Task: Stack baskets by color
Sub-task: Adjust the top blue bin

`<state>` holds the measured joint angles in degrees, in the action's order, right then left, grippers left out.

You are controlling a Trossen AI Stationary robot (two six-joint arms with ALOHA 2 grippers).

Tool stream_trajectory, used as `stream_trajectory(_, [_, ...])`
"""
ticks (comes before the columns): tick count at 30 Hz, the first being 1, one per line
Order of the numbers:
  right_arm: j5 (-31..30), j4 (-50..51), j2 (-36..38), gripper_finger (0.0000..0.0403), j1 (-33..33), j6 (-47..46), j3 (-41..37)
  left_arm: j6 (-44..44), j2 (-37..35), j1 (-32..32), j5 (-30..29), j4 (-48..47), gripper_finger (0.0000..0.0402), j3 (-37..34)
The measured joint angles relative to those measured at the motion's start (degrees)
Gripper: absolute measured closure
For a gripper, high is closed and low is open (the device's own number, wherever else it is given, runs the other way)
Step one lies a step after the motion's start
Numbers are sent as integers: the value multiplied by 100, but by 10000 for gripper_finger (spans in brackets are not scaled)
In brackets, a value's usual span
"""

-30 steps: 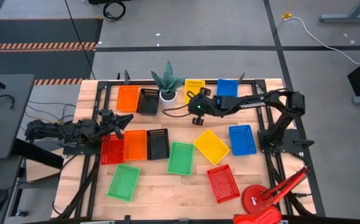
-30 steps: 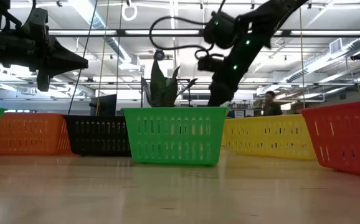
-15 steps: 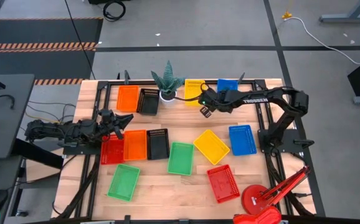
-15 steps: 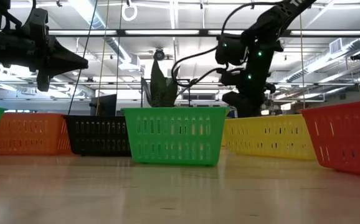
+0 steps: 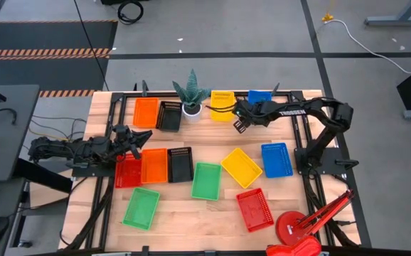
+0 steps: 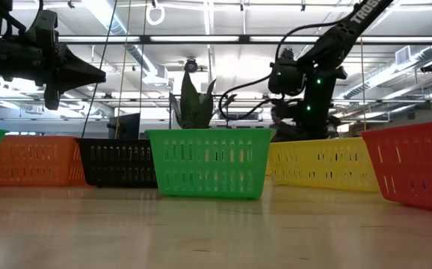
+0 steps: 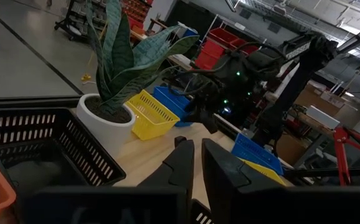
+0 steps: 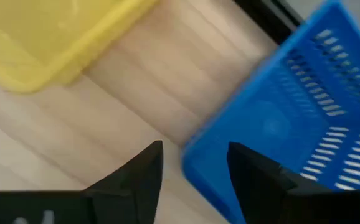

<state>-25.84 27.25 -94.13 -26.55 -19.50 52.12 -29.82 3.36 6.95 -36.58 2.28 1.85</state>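
Wooden planks make up my table (image 5: 191,213), which stands on a grey floor marked with striped tape. Reading the overhead view as a clock face, nearest me at six o'clock lie a green basket (image 5: 141,208) at about seven and a red basket (image 5: 255,209) at five, with the red clamp lamp (image 5: 301,226) at the corner beyond it.

Across the middle runs a row: another red basket (image 5: 128,172) at nine, touching an orange basket (image 5: 154,166), then a black basket (image 5: 180,164), a second green basket (image 5: 207,180), a tilted yellow basket (image 5: 242,167) and a blue basket (image 5: 276,159) at three. My left pincer (image 5: 139,139) hangs above the red and orange pair at nine o'clock, holding nothing, its fingers (image 7: 183,163) drawn nearly together with only a thin slit between them.

Farther off, at twelve, sit a second orange basket (image 5: 146,112) touching a second black basket (image 5: 169,115), the white pot with the spiky plant (image 5: 190,97), a second yellow basket (image 5: 222,104) and a second blue basket (image 5: 260,97). My right pincer (image 5: 238,122) hovers at one o'clock over the gap between that far yellow and far blue basket, fingers (image 8: 133,177) not quite half open and empty, the blue rim just beside one of them.

Behind the table, the low view shows ceiling lights and shelving.
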Motion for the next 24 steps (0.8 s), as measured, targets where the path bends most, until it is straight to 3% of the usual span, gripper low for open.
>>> stream_trajectory(13, [343, -1015, 4, 386, 411, 902, 48, -2, 0, 1, 0, 0, 365, 0])
stream_trajectory(24, [989, -1415, 4, 363, 415, 1532, 45, -4, 1, 1, -1, 2, 369, 0])
